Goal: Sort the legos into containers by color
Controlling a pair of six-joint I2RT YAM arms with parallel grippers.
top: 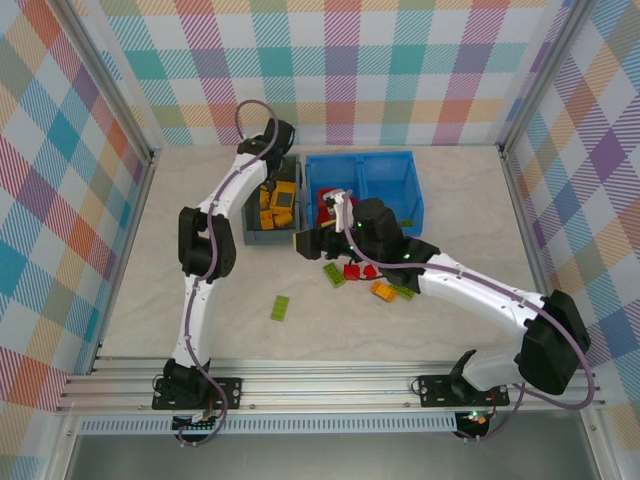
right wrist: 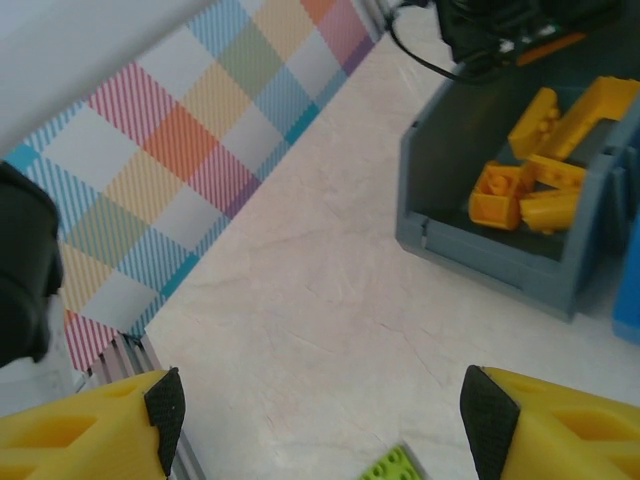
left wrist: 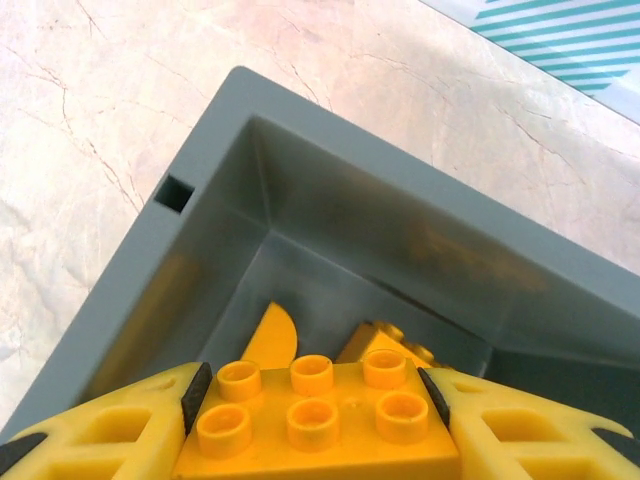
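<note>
The left arm rises from its base, bends at an elbow left of the grey bin (top: pixel 268 237), runs up to the bin's far end and folds at the wrist, so the left gripper (top: pixel 272 188) points down into the bin. In the wrist view that gripper (left wrist: pixel 315 395) is clamped on a yellow brick (left wrist: pixel 315 425) by its short ends, studs up; the brick hangs inside a corner of the grey bin (left wrist: pixel 330 200), above other yellow pieces (left wrist: pixel 275 340) on the bin's floor.

The right arm folds at an elbow far right of the bin, and its long forearm stretches low and leftward; the right gripper (top: pixel 306 241) sits just beside the bin's near right corner. In its own view the right gripper (right wrist: pixel 325 415) stands wide apart and holds nothing, over bare worktop (right wrist: pixel 330 300); a green brick (right wrist: pixel 395 466) peeks in at the bottom edge, and the grey bin (right wrist: pixel 480 250) with yellow bricks (right wrist: pixel 525 185) lies beyond.

The blue bin (top: pixel 385 158) touches the grey bin's right side; red bricks (top: pixel 326 203) lie in its nearer compartment. Loose legos (top: pixel 365 282), green, red and orange, cluster near the grey bin's near right; a lone green brick (top: pixel 281 308) lies on the worktop nearer the bases.
</note>
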